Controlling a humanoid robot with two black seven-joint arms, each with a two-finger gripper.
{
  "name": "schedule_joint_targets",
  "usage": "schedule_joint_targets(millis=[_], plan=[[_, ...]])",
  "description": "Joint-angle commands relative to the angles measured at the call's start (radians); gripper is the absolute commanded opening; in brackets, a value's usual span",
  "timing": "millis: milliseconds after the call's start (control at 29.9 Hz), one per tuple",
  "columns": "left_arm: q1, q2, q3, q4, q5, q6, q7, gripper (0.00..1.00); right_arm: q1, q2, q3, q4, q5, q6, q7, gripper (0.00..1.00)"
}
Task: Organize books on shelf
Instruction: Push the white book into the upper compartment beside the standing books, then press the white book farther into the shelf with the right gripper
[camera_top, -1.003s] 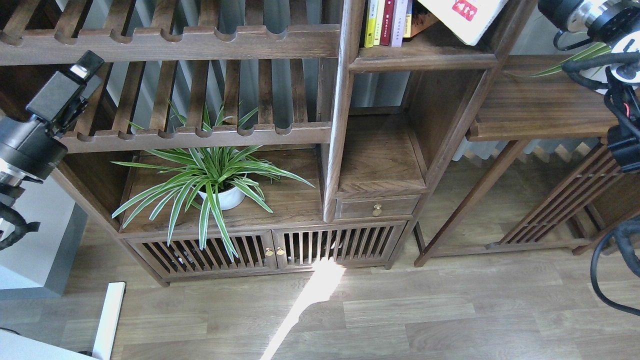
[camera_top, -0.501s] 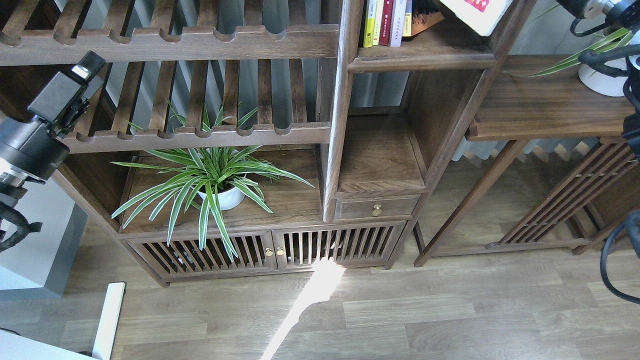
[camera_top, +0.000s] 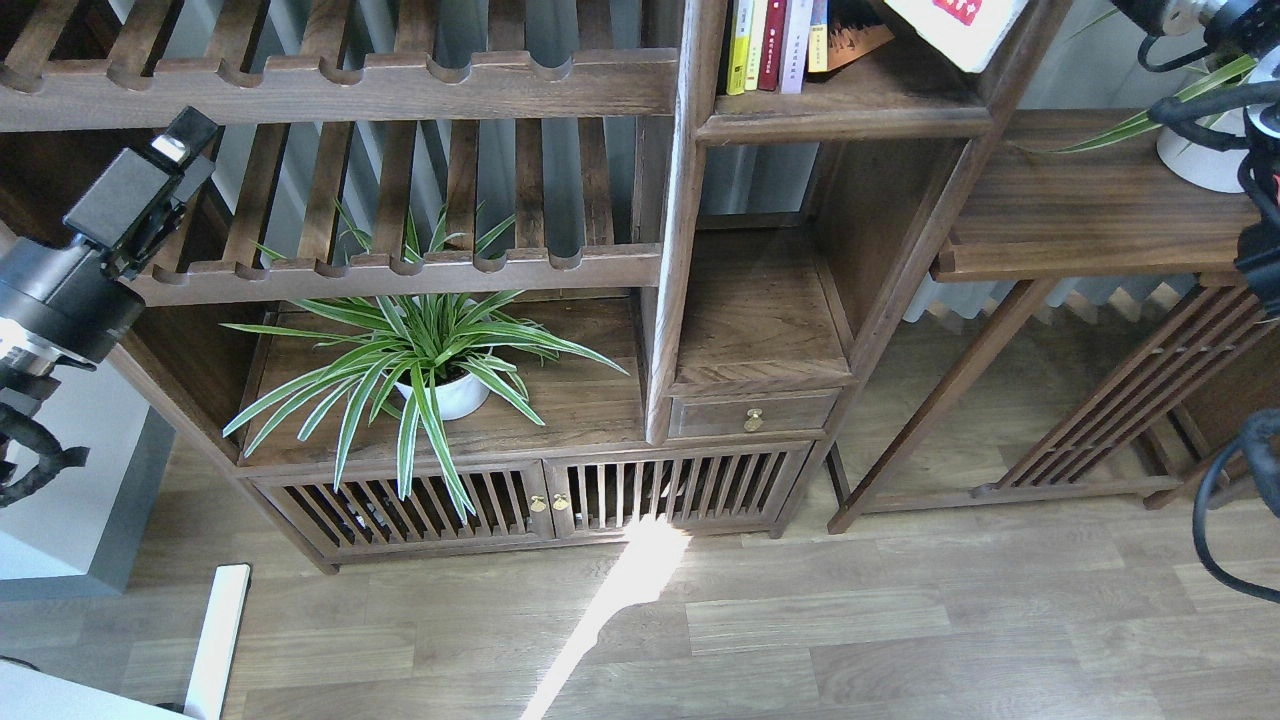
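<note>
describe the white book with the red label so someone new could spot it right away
Start at the tall dark-brown shelf unit, then go to its narrow top compartment right of the slatted racks. Upright books stand at its left; the white book with the red label is the one leaning tilted at the right, partly cut off.

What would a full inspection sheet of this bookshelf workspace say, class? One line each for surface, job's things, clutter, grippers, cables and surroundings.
Surface: the shelf, a narrow dark-brown compartment at top centre; plank floor partly bare.
Job's things: upright books at the compartment's left; a dark orange book leaning beside them; a thick white book with red label tilted at the right, its top cut off by the frame.
Clutter: nothing seen in the compartment.
Grippers: left gripper raised before the slatted rack, holding nothing, fingers not distinguishable; right gripper out of view.
Cables: black cables along the right arm.
Surroundings: striped potted plant on the wide plank; a second white pot on the side table; wood floor.
</note>
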Motion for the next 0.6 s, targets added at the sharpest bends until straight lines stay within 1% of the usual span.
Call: schedule_joint_targets(millis=[0,234,368,568], plan=[[0.000,0.000,0.010,0.000,0.000,0.000,0.000,0.99,0.024,0.020,-0.014,-0.027,-0.021,-0.031,0.001,0.02],[0.005,0.000,0.010,0.001,0.000,0.000,0.000,0.99,0.064,0.084,-0.031,-0.083,-0.055,-0.041,0.005,0.02],[0.005,0.000,0.009,0.003,0.000,0.000,-0.002,0.99,0.070,0.098,-0.034,-0.114,-0.067,-0.041,0.009,0.02],[0.006,0.000,0.009,0.003,-0.002,0.000,-0.003,0.99,0.107,0.102,-0.052,-0.183,-0.068,-0.041,0.038,0.03]])
